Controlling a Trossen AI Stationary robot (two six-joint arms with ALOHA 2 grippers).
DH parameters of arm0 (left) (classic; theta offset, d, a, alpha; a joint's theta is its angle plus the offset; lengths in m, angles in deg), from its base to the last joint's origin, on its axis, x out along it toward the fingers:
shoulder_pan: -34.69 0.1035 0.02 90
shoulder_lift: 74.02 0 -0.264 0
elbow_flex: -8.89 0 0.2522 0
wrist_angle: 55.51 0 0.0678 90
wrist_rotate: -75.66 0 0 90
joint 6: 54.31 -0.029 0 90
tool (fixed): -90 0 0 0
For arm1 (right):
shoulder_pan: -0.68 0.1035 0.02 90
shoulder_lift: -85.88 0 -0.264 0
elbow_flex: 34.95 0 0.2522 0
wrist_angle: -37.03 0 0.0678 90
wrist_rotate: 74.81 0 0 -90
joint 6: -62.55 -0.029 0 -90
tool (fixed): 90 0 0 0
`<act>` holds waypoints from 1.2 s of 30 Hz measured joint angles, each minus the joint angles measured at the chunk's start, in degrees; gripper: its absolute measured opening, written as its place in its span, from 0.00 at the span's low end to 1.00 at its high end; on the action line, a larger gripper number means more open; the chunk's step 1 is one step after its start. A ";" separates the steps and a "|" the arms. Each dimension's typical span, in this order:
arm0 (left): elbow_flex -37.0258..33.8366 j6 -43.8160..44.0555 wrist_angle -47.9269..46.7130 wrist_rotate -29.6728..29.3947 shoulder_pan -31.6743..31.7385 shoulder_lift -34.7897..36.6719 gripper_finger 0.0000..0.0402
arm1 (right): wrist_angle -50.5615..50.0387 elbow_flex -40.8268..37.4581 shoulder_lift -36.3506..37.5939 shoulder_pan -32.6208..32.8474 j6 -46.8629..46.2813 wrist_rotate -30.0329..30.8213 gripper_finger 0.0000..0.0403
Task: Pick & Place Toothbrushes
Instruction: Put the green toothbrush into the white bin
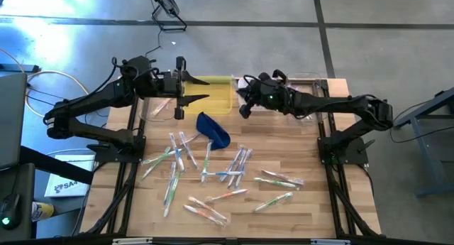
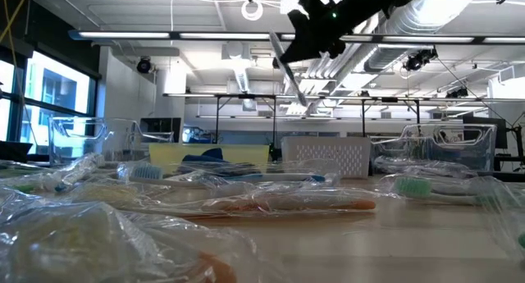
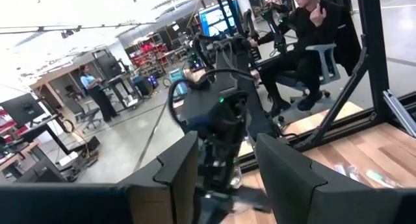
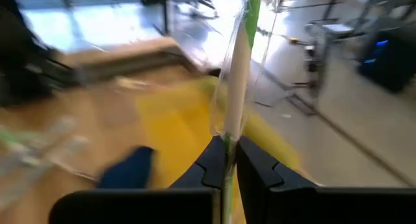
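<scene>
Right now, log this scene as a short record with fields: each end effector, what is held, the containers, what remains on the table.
right end effector: shut on a wrapped green toothbrush, raised beside the yellow bin
left end effector: open, empty, reaching in toward the table's middle
dark blue pouch: lying just in front of the yellow bin
loose toothbrushes: many, wrapped, scattered across the wooden table
people: two, in the room behind

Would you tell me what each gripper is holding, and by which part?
The right gripper pinches a wrapped toothbrush near its middle; the left gripper holds nothing.
</scene>
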 joint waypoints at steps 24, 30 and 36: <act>0.00 0.44 -0.95 0.13 0.01 0.06 0.38 | -14.99 0.00 -10.61 -14.04 21.49 -3.36 0.03; 0.00 0.44 -0.94 0.18 -0.01 0.06 0.38 | -14.37 0.00 -13.58 -14.45 21.77 -3.46 0.03; 0.00 0.46 -1.01 0.15 -0.01 0.06 0.38 | -14.88 0.02 -13.88 -15.48 21.72 -3.53 0.03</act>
